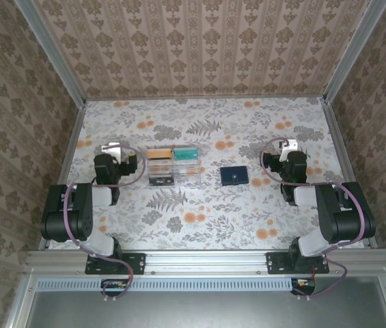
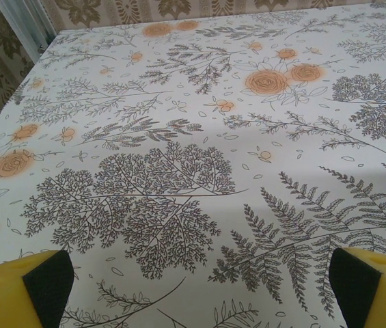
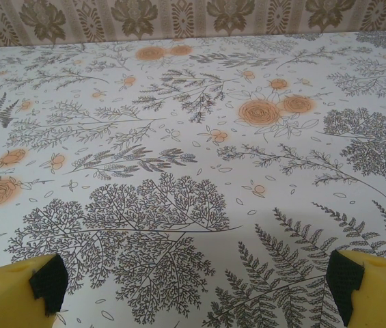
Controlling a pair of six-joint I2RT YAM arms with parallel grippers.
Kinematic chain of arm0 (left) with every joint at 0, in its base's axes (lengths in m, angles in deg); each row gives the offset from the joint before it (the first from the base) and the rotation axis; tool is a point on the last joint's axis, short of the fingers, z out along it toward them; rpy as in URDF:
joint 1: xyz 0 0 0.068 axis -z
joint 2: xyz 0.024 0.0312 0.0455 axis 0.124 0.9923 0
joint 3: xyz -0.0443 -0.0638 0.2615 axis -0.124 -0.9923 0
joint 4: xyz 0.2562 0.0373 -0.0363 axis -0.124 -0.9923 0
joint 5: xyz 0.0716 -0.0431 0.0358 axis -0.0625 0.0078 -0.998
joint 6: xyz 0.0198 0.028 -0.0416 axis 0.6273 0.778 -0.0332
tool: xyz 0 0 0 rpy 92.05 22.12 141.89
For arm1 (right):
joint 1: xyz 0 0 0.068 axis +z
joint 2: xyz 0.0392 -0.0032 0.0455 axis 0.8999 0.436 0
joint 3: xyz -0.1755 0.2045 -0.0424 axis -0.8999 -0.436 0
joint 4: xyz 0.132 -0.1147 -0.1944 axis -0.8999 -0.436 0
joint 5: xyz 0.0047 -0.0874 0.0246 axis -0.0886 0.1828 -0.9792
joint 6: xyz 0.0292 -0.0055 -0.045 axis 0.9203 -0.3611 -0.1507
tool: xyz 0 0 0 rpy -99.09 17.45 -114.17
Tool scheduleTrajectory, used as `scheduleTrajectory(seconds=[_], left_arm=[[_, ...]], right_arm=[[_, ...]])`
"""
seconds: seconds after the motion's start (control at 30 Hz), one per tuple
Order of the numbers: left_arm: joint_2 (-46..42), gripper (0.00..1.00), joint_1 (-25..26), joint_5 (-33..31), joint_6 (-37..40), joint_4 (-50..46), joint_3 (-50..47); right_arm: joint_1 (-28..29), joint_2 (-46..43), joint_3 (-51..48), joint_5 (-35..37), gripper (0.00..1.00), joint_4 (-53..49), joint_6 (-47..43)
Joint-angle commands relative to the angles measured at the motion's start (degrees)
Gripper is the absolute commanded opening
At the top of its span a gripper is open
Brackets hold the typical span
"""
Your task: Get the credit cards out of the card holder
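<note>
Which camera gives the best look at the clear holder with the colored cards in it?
The top external view: the clear holder lies on the table, with orange, teal and black cards visible inside. The wrist views face flowered table past yellow fingers.

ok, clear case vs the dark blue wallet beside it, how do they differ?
The clear case is see-through, showing orange, teal and black cards; the dark blue wallet is opaque, contents hidden. The clear case is larger than the dark blue wallet. The case lies nearer the left pincer, the wallet nearer the right pincer. Both lie flat on the table, untouched.
</note>
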Motion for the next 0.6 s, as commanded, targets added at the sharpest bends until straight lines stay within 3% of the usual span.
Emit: scheduleTrajectory(seconds=[0.0, 0.07, 0.17, 0.33, 0.4, 0.57], left_arm=[[-5.81, 1.00, -0.82, -2.10, -1.67, -8.10, 2.97], [-10.71, 1.00, -0.77, -4.20, -2.85, -17.48, 6.06], [-17.64, 1.00, -1.25, -5.43, -7.34, -31.26, 11.36], [-25.38, 1.00, -2.97, -6.56, -23.68, -51.29, 19.43], [-26.58, 1.00, -3.94, -2.22, -26.71, -57.62, 22.75], [-27.78, 1.00, -3.03, 4.05, -29.64, -63.19, 26.03]], right_arm=[[-0.21, -0.81, 0.94, -1.41, 1.00, -0.48, -0.68], [0.17, -4.11, 1.83, -1.25, 1.00, -5.09, -1.14], [0.45, -11.02, 8.25, 2.42, 1.00, -23.48, 3.20], [0.41, -18.71, 14.00, 3.33, 1.00, -39.55, 14.78], [0.03, -21.23, 16.28, 1.61, 1.00, -46.09, 20.63], [0.76, -23.96, 20.65, -4.56, 1.00, -57.36, 32.58]])
